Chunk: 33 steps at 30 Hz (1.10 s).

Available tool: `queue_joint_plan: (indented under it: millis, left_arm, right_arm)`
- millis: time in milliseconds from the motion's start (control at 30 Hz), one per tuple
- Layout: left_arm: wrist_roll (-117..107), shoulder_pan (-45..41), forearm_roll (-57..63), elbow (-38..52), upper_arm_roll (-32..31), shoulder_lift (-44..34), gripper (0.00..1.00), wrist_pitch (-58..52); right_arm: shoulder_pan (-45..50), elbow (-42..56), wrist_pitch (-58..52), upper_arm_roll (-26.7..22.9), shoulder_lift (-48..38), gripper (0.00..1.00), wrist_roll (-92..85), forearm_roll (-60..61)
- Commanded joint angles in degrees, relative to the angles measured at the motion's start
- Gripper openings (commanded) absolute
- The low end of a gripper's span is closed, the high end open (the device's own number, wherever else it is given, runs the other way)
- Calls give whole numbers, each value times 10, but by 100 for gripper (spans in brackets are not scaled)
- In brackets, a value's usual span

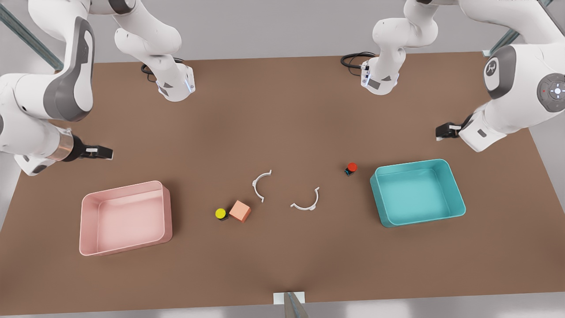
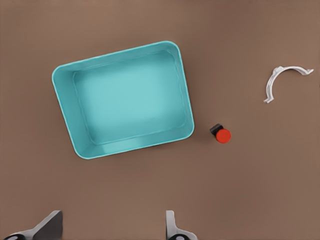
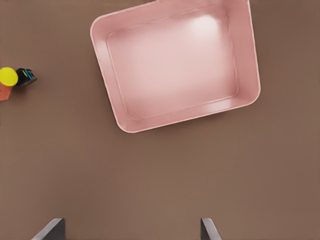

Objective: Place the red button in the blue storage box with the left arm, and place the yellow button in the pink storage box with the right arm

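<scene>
The left end effector [image 2: 107, 227] hangs above the brown counter [image 1: 282, 110] with its fingers spread wide and nothing between them; the blue storage box [image 2: 125, 100] sits just ahead of it, and the red button [image 2: 222, 135] stands upright on the counter just beside that box, not touching it. A white curved clip [image 2: 285, 80] lies farther off past the button. The right end effector [image 3: 132, 230] also hangs wide open and empty, with the pink storage box [image 3: 175, 65] ahead of it. The yellow button [image 3: 10, 76] lies well off to one side of that box, against an orange cube [image 1: 239, 211]. A second white clip [image 1: 260, 184] lies nearby.
</scene>
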Motion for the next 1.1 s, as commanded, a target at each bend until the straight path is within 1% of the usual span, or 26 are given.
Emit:
queue_joint_plan:
  millis: [0,67,100,133,167,200,233,300,333,400,467,533,567,600,700,767,833,867,933,1033,1067]
  left_arm:
    - [3,-5,0,0,0,1,100,88]
    - [6,-41,2,0,-8,1,100,64]
    - [5,-72,-23,0,-12,14,100,66]
    - [67,-95,-46,-2,-12,30,100,64]
    - [112,-124,-47,-14,-12,41,100,89]
    - [142,-144,-47,-73,-12,29,100,156]
    - [158,-161,-47,-98,-12,30,100,190]
    - [159,-175,-47,-227,-12,-10,100,324]
    - [160,-196,-45,-279,-12,-10,100,399]
    - [181,-201,-43,-356,-11,-11,100,503]
    - [181,-202,-42,-424,-11,-7,100,600]
    - [181,-201,-42,-427,-11,31,100,646]
    - [181,-200,-42,-427,-11,52,100,668]
    - [180,-201,-42,-427,-11,56,100,668]
    - [178,-212,-42,-430,-11,90,100,700]
    - [178,-212,-42,-444,-11,103,100,720]
    - [180,-212,-42,-460,-11,109,100,739]
    - [180,-212,-41,-475,-11,114,100,763]
    - [180,-212,-42,-479,-11,119,100,764]
    - [180,-212,-41,-485,-11,135,100,764]
    - [180,-212,-41,-487,-11,136,100,764]
  right_arm:
    - [-3,0,72,0,2,100,-2,0]
    - [-2,0,75,3,13,100,62,2]
    - [-2,1,80,11,27,100,121,17]
    - [-2,2,83,17,39,100,204,22]
    - [-1,4,93,25,53,100,263,23]
    - [-1,4,110,29,66,100,292,23]
    - [-1,4,113,38,72,100,294,24]
    - [0,4,141,40,83,100,355,43]
    - [3,4,149,41,91,100,375,43]
    - [4,4,171,46,108,100,423,43]
    - [7,4,183,66,119,100,494,40]
    - [30,5,204,67,139,100,590,40]
    - [41,6,225,68,146,100,608,42]
    - [46,9,237,69,159,100,663,40]
    - [66,16,254,69,192,100,724,42]
    - [69,41,254,69,220,100,767,41]
    - [68,73,261,73,227,100,763,43]
    - [69,74,261,74,228,100,764,43]
    - [69,74,262,78,235,100,764,43]
    - [70,92,271,106,267,100,870,56]
    - [81,92,286,109,276,100,894,54]
